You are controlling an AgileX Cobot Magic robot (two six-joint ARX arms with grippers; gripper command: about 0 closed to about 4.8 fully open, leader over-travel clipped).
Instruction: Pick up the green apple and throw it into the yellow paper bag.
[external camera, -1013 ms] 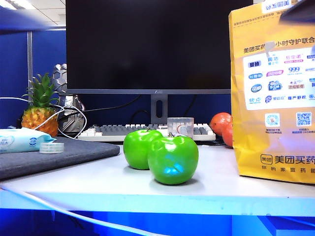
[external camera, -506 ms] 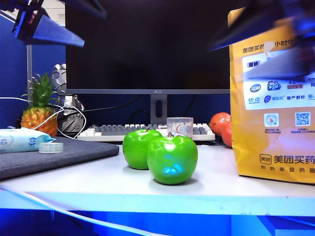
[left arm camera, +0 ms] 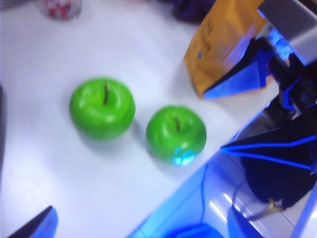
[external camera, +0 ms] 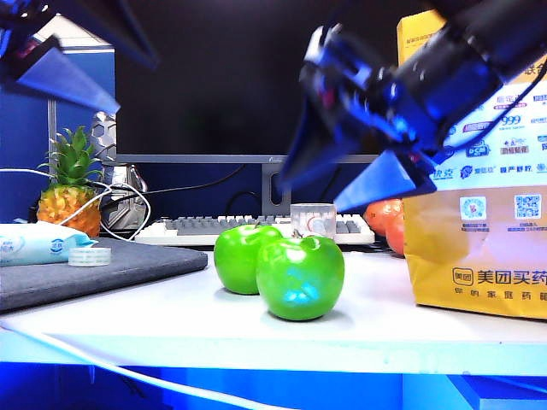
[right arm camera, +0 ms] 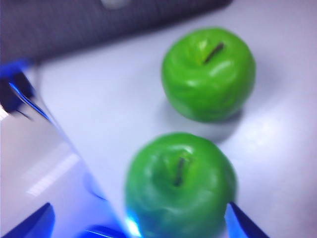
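Observation:
The green apple (external camera: pixel 300 278), glossy with a cyan sheen, sits near the table's front edge, close to a paler apple (external camera: pixel 244 256) behind it. The yellow paper bag (external camera: pixel 479 222) stands upright on the right. My right gripper (external camera: pixel 309 196) hangs open above and just to the right of the apples, in front of the bag's left side. In the right wrist view the green apple (right arm camera: pixel 181 183) lies below the wide-spread jaws of the right gripper (right arm camera: pixel 138 225), with no contact. My left gripper (external camera: pixel 132 85) is open, high at the upper left. The left wrist view looks down on the green apple (left arm camera: pixel 176 134), the bag (left arm camera: pixel 223 44) and the left gripper (left arm camera: pixel 138 228).
A grey pad (external camera: pixel 94 269) with a tape roll (external camera: pixel 90 256) and a wipes pack (external camera: pixel 38 242) lies at the left. A pineapple (external camera: pixel 70 196), keyboard (external camera: pixel 214 226), monitor (external camera: pixel 214 77), clear cup (external camera: pixel 313 219) and red fruits (external camera: pixel 385 213) stand behind.
The right arm has swung down from the upper right to hang over the apples. The left arm has come into view at the upper left. Apples and bag have not moved.

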